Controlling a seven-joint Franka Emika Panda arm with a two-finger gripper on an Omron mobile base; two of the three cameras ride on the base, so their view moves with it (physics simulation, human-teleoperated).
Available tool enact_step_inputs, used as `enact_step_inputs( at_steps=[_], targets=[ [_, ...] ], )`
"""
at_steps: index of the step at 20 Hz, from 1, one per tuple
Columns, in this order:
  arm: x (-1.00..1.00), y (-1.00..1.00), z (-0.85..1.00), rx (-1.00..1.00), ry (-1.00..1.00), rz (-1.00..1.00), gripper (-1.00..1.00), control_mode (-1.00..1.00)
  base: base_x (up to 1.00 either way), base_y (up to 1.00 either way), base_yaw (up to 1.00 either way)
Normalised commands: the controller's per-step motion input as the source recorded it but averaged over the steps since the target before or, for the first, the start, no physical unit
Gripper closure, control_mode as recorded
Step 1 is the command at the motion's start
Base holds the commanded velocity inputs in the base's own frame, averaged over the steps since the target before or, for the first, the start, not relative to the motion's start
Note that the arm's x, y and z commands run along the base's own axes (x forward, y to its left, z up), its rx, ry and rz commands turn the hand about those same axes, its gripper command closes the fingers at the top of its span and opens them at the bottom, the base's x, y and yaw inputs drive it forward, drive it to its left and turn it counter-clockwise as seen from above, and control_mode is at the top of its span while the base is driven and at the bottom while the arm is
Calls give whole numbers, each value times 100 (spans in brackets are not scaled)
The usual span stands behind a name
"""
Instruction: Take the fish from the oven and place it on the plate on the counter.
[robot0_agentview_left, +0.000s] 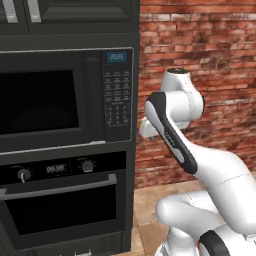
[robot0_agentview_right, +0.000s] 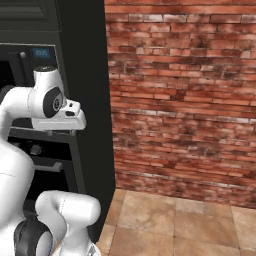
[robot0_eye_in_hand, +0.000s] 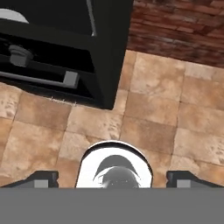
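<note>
Black and glossy, the built-in oven (robot0_agentview_left: 60, 200) with its flat grey horizontal bar handle (robot0_agentview_left: 57, 189), two round knobs and small digital display sits in the left base view below a black microwave with a keypad (robot0_agentview_left: 65, 97). Its door is shut, with a dark smooth glass pane. The white, rounded arm (robot0_agentview_left: 175, 130) with dark joint bands rises at the right, before a rough red brick wall (robot0_agentview_left: 200, 45).

From the right base view, the arm's white wrist (robot0_agentview_right: 60, 112) juts beside the tall black cabinet side (robot0_agentview_right: 87, 100). Brick wall fills the right, above matte tan stone floor tiles (robot0_agentview_right: 170, 220).

Looking along the pincer (robot0_eye_in_hand: 111, 180) in the hand view, its two small dark finger tips (robot0_eye_in_hand: 41, 179) stand far apart at the bottom edge, released and holding nothing. Up and left of them lies the oven's dark front, knob (robot0_eye_in_hand: 19, 56) and grey bar handle running across. The mottled tan tiles lie directly ahead of the tips, and brick shows at the upper right. Where the fish is, I cannot tell.
</note>
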Motion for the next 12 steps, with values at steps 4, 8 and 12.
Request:
enact_step_inputs(
  at_steps=[4, 8, 12],
  targets=[
    [-73, 100, -47, -13, -13, 26, -100, -100, 0, 0, 0],
    [-48, 100, -51, -17, -15, 28, -100, -100, 0, 0, 0],
    [-7, 84, -43, -12, -6, 31, -100, -100, 0, 0, 0]
  ],
)
